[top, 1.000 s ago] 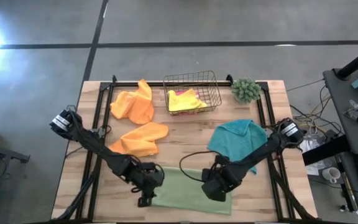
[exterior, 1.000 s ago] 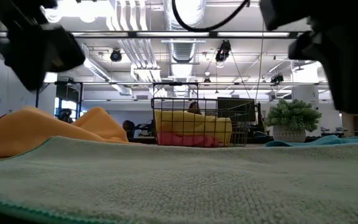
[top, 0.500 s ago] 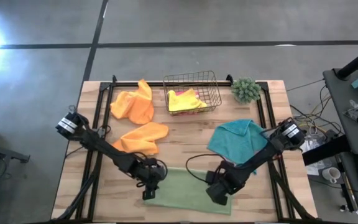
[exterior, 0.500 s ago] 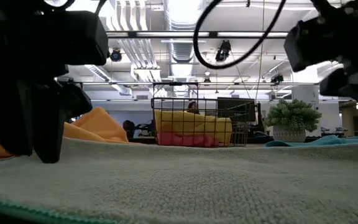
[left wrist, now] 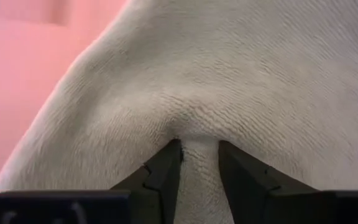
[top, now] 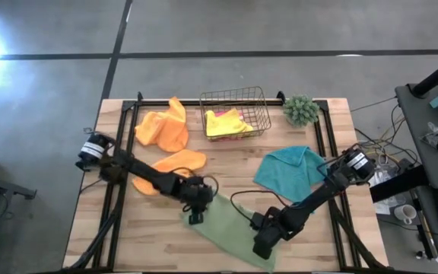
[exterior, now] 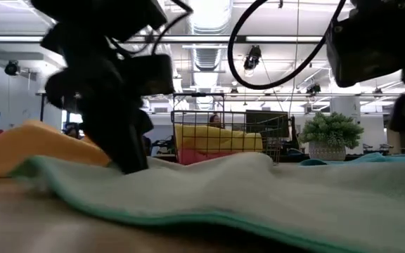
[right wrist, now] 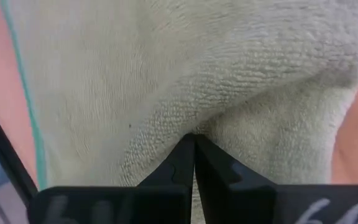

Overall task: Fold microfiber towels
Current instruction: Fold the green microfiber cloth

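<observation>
The light green towel (top: pixel 230 226) lies slanting across the table's near middle; it also shows in the low view (exterior: pixel 259 193). My left gripper (top: pixel 196 216) is closing on its far-left end, and my right gripper (top: pixel 262 248) is shut on its near-right part. Two orange towels (top: pixel 163 129) (top: pixel 175 164) lie flat on the far-left part of the table. A teal towel (top: pixel 289 170) lies on the right. A yellow towel (top: pixel 226 122) with pink under it sits in the wire basket (top: pixel 236 95). My left gripper is closing on a raised fold of the green towel (left wrist: pixel 199 134) between its two fingers, at the towel's far-left end. The fingers (exterior: pixel 129 161) come from above, pointing down. The cloth around the fingers is puckered up and the rest lies on the table. My right gripper pinches a bunched fold of the green towel (right wrist: pixel 194 124) between its shut fingers, near the towel's near-right end. The cloth rises in wrinkles toward the fingers. The rest of the towel lies on the table.
A small green fuzzy plant (top: pixel 301 110) stands at the far right next to the basket. Black rails (top: pixel 117 179) run along the table's left and right sides. Bare wood shows at the near left (top: pixel 128 236).
My left gripper has moved toward the far edge and to the right, dragging the green towel's left end with it. My right gripper has moved a little toward the near edge. The towel, once lying along the near edge, now lies slanted and wrinkled.
</observation>
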